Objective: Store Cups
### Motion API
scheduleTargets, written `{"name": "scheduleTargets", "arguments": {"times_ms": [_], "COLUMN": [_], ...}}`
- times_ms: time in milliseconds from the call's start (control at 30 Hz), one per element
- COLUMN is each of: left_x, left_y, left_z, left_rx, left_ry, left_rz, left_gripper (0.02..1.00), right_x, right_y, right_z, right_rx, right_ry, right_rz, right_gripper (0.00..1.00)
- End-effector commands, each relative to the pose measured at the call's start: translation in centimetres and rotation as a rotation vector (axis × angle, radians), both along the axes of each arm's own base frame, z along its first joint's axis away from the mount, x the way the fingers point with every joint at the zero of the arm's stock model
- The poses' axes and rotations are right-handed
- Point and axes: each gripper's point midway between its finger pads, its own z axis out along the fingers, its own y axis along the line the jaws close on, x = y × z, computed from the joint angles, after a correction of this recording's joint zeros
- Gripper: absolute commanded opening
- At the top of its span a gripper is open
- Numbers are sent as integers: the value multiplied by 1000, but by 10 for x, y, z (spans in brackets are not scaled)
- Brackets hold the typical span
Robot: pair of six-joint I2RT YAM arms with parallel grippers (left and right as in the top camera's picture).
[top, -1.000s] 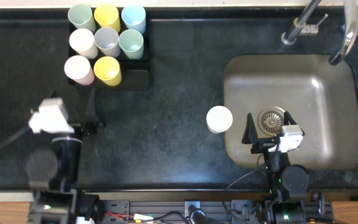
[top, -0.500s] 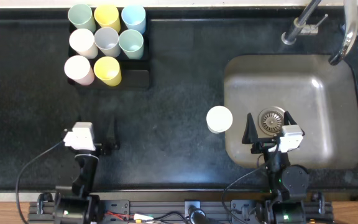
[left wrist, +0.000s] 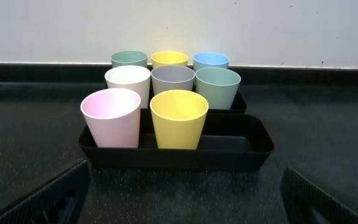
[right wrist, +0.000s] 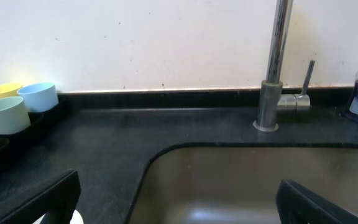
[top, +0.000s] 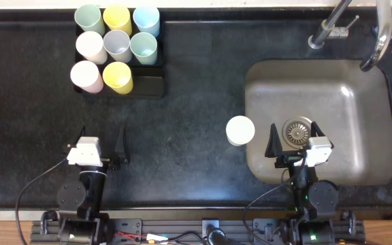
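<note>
Sink (top: 359, 102) at right. Black tray (top: 152, 87) far left holds eight cups (top: 117, 43); its near-right slot is free. White cup (top: 240, 130) on the counter just left of the sink: probably light, stiff, smooth plastic; pinch the wall near the rim. Left gripper (top: 101, 141), right gripper (top: 295, 137): jaws apart, empty.

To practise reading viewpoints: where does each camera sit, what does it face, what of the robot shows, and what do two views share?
Top view: above the counter, looking down on tray and sink; left hand and right hand show.
Left wrist view: on the left arm, low, facing the tray's cups; own fingers show.
Right wrist view: on the right arm over the sink, facing faucet and wall; own fingers show.
Shared: both wrist views show the blue cup.
</note>
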Motion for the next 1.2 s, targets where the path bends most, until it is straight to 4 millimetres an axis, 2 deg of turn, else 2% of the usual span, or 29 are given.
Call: {"name": "scheduleTargets", "arguments": {"times_ms": [33,833,967,1100,1200], "left_x": [0,0,0,0,0], "left_y": [1,1,1,1,1], "left_z": [1,1,1,1,1], "left_rx": [22,22,22,22,22], "left_ry": [-6,-6,-6,-6,-6], "left_rz": [6,5,5,5,5], "left_gripper": [1000,998,998,998,998], "right_x": [0,0,-7,-17,-15], "right_y": [-2,1,3,4,4], "right_z": [1,2,26,74,104], "right_rx": [1,2,4,-4,-13], "right_ry": [-9,-9,12,141,308], "right_rz": [-7,10,23,30,31], "right_gripper": [998,996,998,996,996]}}
